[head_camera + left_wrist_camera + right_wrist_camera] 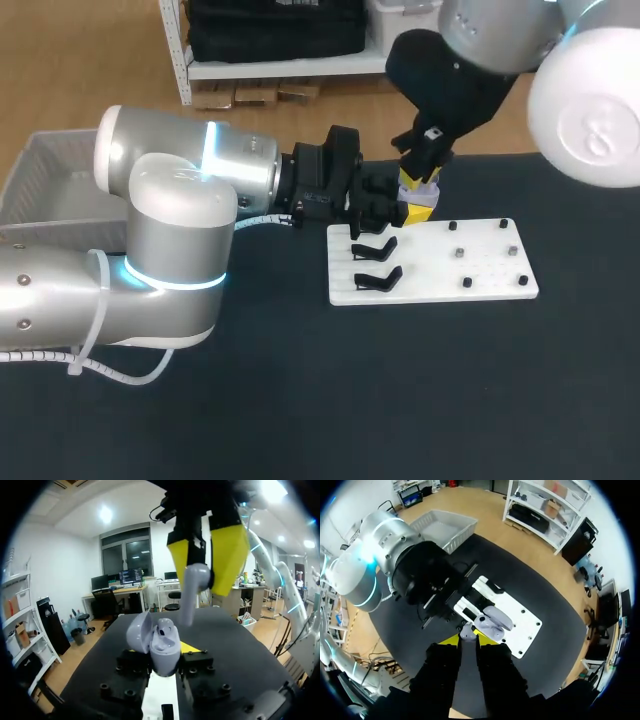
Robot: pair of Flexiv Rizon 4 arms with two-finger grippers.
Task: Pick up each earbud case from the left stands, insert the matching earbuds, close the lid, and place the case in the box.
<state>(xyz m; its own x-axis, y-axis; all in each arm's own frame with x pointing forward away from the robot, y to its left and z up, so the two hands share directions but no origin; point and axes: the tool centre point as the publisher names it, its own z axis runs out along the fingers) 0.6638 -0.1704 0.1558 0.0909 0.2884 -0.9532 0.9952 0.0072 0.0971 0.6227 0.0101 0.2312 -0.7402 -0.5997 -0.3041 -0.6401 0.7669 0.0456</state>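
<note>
Left arm [170, 230] level, left claw [162, 665] on case [162, 642]; right claw [207, 565] overhead with earbud [192, 587].

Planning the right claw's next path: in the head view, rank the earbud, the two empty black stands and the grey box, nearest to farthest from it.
1. The earbud, held in the right claw itself.
2. The rear black stand, at the white board's left.
3. The front black stand, just nearer the robot.
4. The grey box, far left of the table.
</note>
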